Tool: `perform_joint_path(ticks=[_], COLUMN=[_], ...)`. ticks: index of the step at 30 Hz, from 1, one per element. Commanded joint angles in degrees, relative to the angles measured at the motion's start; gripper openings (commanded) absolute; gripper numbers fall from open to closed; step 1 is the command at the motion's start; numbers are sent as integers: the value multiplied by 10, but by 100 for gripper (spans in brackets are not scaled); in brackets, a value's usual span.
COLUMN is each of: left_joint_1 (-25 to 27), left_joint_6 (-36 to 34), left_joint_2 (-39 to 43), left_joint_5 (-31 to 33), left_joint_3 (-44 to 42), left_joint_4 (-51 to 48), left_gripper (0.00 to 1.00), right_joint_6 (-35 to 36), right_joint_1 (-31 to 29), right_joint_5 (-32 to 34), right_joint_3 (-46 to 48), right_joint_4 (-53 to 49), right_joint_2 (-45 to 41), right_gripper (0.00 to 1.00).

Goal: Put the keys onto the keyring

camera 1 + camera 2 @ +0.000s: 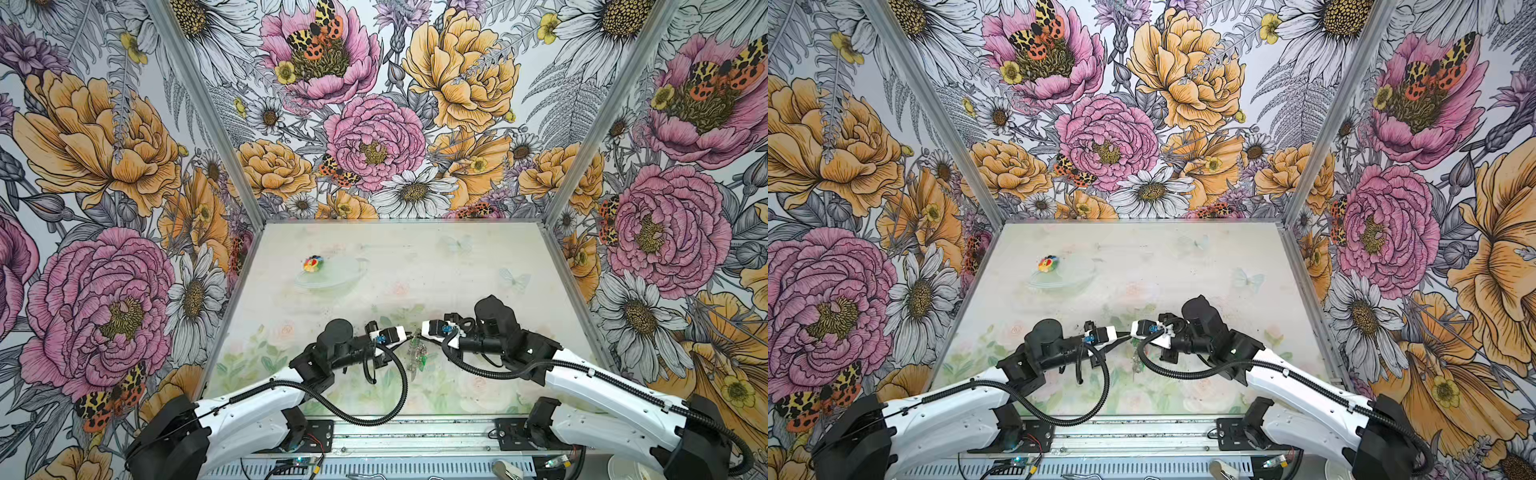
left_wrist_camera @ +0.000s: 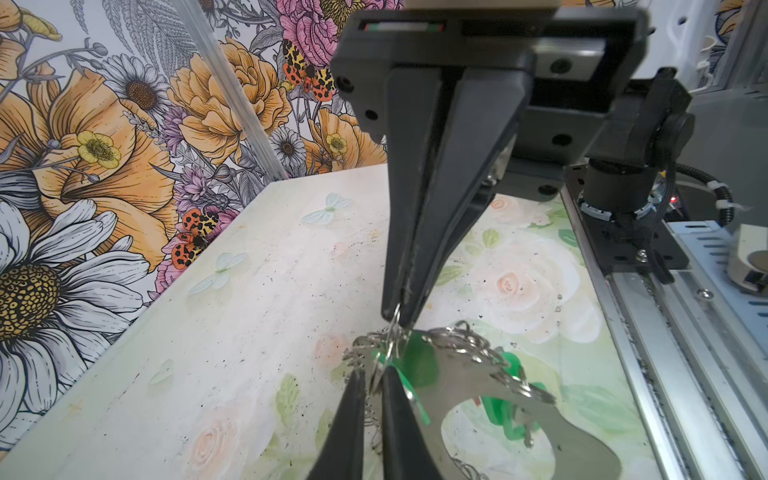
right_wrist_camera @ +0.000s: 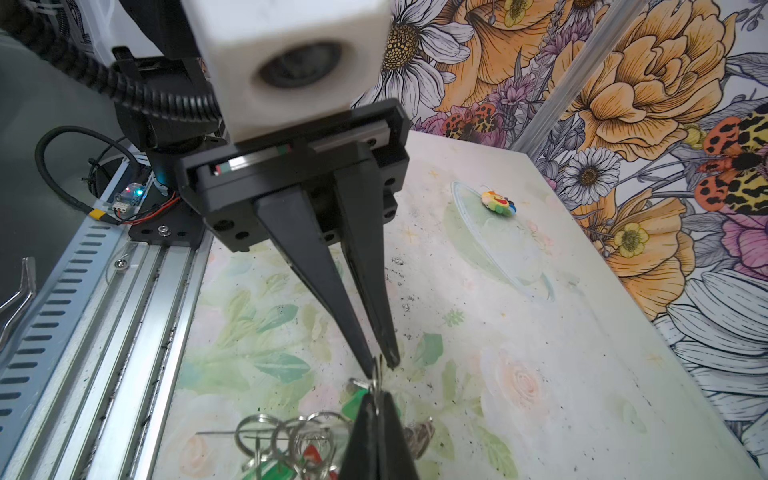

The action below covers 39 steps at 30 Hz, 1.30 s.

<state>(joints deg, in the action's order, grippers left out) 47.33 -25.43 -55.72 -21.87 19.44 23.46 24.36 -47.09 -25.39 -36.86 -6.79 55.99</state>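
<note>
Since threading a key probably needs a loop held taut, the left gripper [image 2: 374, 376] and right gripper [image 2: 397, 318] meet tip to tip, each pinching a wire loop [image 2: 394, 334] of the keyring [image 2: 478, 388]. It hangs between them over the table [image 2: 249, 332], with the green keys [image 2: 422, 365] bunched against it.

Shiny metal keyring [image 2: 465, 390], glossy green plastic key heads [image 2: 422, 365], matt black fingers [image 2: 449, 187], scuffed table [image 2: 249, 332].

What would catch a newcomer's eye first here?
Flower-printed walls surround the pale table. Near its front middle, the left gripper and right gripper meet tip to tip, both pinching one small silver wire loop, beside the flat grey oval keyring and green-headed silver keys. A round multicoloured toy lies far back left.
</note>
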Motion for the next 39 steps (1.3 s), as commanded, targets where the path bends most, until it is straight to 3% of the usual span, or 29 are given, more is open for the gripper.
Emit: perform_joint_path(ticks=[1,5,20,26,35,36,39], left_joint_1=[-4,-4,-6,0,11,9,-21], left_joint_6=[8,12,1,-1,10,15,70], left_joint_2=[-6,-10,-48,-49,-65,-59,-31], left_joint_5=[-7,-7,81,25,-29,-22,-16], left_joint_3=[-2,-3,-14,-13,16,14,-12], left_joint_4=[20,23,49,49,13,17,76], left_gripper=[6,0,0,0,0,1,17], right_joint_6=[-25,-48,-131,-197,-204,-198,-173], right_joint_1=[2,3,14,13,-4,-5,-4], right_joint_5=[-13,5,45,90,108,103,87], right_joint_3=[6,13,42,66,82,83,84], right_joint_4=[61,88,212,319,404,399,367], right_joint_2=[-13,-18,-26,-12,30,32,24], right_gripper=[0,0,0,0,0,0,0])
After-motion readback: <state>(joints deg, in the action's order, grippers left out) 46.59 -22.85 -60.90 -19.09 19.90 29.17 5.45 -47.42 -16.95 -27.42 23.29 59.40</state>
